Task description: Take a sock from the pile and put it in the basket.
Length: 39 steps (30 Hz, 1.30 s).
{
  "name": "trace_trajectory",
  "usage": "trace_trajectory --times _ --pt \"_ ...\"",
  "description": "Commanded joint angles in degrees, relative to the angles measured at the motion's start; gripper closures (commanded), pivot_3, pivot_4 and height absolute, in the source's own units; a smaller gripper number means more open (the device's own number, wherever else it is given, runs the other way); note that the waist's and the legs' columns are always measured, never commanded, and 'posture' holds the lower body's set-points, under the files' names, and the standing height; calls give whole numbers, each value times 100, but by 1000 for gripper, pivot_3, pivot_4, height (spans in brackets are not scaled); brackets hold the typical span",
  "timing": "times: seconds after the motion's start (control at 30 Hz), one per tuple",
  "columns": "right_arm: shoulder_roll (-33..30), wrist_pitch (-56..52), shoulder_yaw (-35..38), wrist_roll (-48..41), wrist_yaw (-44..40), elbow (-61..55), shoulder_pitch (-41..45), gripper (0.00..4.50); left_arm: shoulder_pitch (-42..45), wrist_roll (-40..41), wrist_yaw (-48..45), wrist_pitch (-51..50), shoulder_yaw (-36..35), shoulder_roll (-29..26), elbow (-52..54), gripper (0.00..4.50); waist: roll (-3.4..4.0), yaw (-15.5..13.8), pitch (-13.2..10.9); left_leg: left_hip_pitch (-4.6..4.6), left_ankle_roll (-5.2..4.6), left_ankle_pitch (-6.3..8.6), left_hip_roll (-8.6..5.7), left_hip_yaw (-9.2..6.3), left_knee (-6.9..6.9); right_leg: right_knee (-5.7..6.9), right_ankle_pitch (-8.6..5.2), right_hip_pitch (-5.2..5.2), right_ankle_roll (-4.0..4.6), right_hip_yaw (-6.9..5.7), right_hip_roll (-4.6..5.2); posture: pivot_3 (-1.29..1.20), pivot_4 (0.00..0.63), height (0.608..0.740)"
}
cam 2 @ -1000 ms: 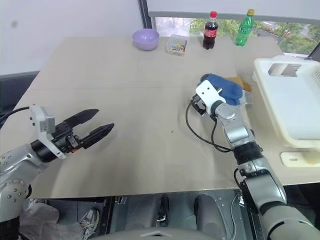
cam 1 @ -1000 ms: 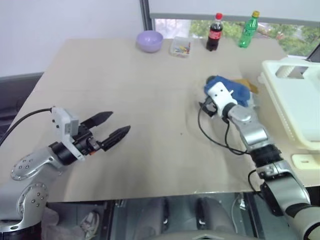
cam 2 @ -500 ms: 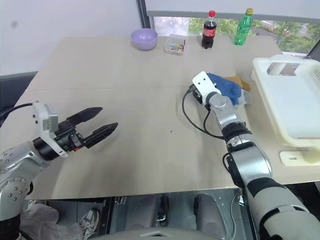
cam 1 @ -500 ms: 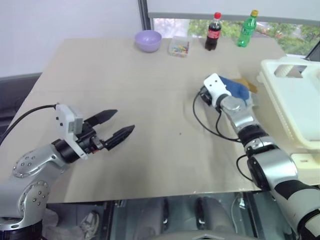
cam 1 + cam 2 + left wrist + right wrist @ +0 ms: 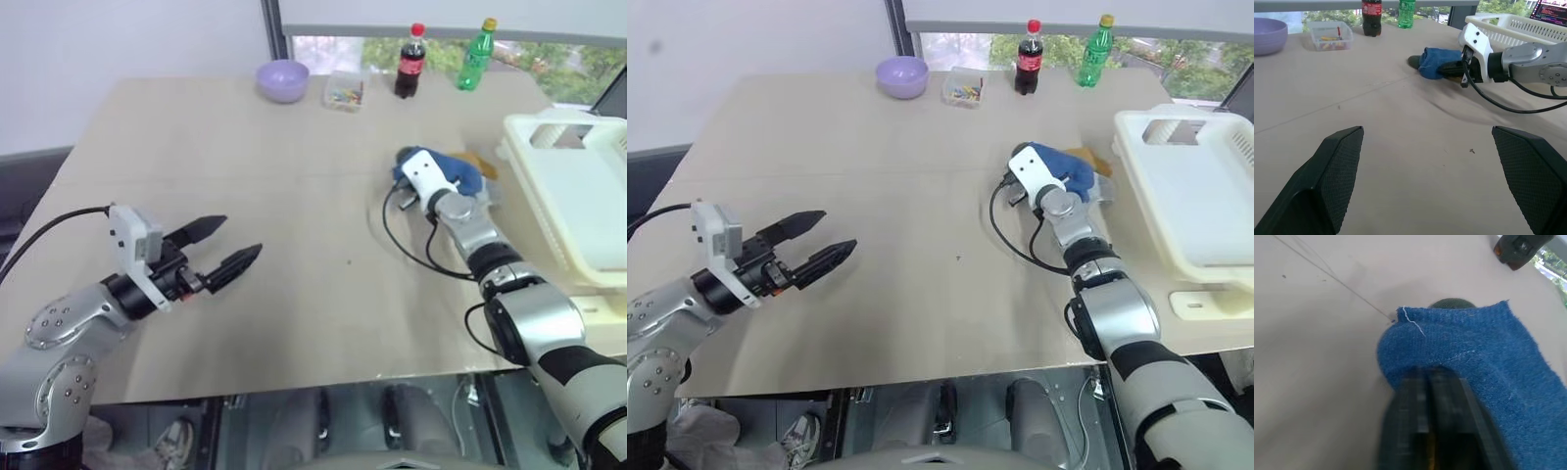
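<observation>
Blue fabric of the sock (image 5: 1469,352) lies atop the pile (image 5: 1080,174), far right, beside the basket (image 5: 1176,186); right gripper (image 5: 1432,382) pinches its edge, left gripper (image 5: 233,245) spread. Risk: thin pinch slipping, or dragging the yellow sock (image 5: 476,160) along

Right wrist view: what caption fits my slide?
Black pincer pinching the royal-blue fabric sock on the beige table.

The royal-blue sock (image 5: 1065,168) tops the pile (image 5: 1087,171) on the table, beside the cream-white basket (image 5: 1190,196).
</observation>
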<state>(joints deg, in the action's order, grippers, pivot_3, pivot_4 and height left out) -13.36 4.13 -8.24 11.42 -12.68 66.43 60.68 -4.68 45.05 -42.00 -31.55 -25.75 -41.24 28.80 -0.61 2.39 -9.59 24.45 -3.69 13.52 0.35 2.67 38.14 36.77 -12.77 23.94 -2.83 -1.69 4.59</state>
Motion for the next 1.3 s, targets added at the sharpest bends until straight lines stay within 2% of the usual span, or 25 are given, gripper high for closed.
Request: trace_trajectory --times 0.03,0.3,0.4,0.43,0.5,0.67,0.87,0.9,0.97,1.03,1.3 --pt "-41 138 50 10 6 -66 194 2826 -32 25 47 122 -80 28 300 0 0 -1 0 0 0 0 0 0 0 0 0 0 0 0 0 0 150 740" --pt "18 72 133 -26 -31 72 214 2826 -1 17 126 132 -68 65 280 0 0 -2 0 0 0 0 0 -1 0 0 0 0 0 0 5 0 150 740" --pt "32 56 145 -28 -37 153 231 3596 -25 4 145 145 -70 76 310 0 1 -2 0 0 1 0 0 -1 0 0 0 0 1 0 9 0 150 740" --pt "45 43 141 -30 -64 173 233 4208 -34 5 145 149 -77 76 310 0 1 -2 0 0 1 0 0 -1 0 0 0 0 1 0 9 0 150 740" --pt "65 32 143 -40 -104 198 234 4430 -50 0 144 158 -91 75 306 0 1 -2 0 0 1 0 0 -1 0 0 0 0 1 0 13 0 150 740" --pt "66 50 244 -185 -309 51 209 4430 -94 -4 166 181 -113 89 318 0 2 -1 -1 0 1 0 -1 -1 -2 0 1 0 0 -3 29 0 150 740" --pt "46 -57 234 -400 -1120 -749 -40 4430 -98 -36 186 213 -66 134 272 0 5 -4 -3 0 0 0 -1 -1 -2 1 1 0 0 -3 28 0 150 740" --pt "51 -39 201 -355 -1070 -780 -73 4054 -69 -43 190 213 -23 147 252 0 5 -4 -3 0 0 0 -1 -2 -2 1 1 0 0 -4 28 0 150 740" --pt "81 -36 176 -294 -973 -755 -92 3713 -24 -56 192 209 29 157 233 0 5 -7 -3 0 0 0 -2 -2 -2 1 1 -1 -1 -5 28 0 150 740" --pt "195 -85 250 -332 -766 -574 -26 2960 4 -57 188 201 37 147 217 0 6 -3 -3 0 0 0 -3 -2 -2 1 1 -1 -1 -6 27 0 150 740" --pt "422 -161 393 -310 -53 299 271 2960 -10 -30 211 175 -29 120 252 0 8 1 -4 -4 1 0 -3 1 -5 3 1 -1 0 -3 27 0 150 740"
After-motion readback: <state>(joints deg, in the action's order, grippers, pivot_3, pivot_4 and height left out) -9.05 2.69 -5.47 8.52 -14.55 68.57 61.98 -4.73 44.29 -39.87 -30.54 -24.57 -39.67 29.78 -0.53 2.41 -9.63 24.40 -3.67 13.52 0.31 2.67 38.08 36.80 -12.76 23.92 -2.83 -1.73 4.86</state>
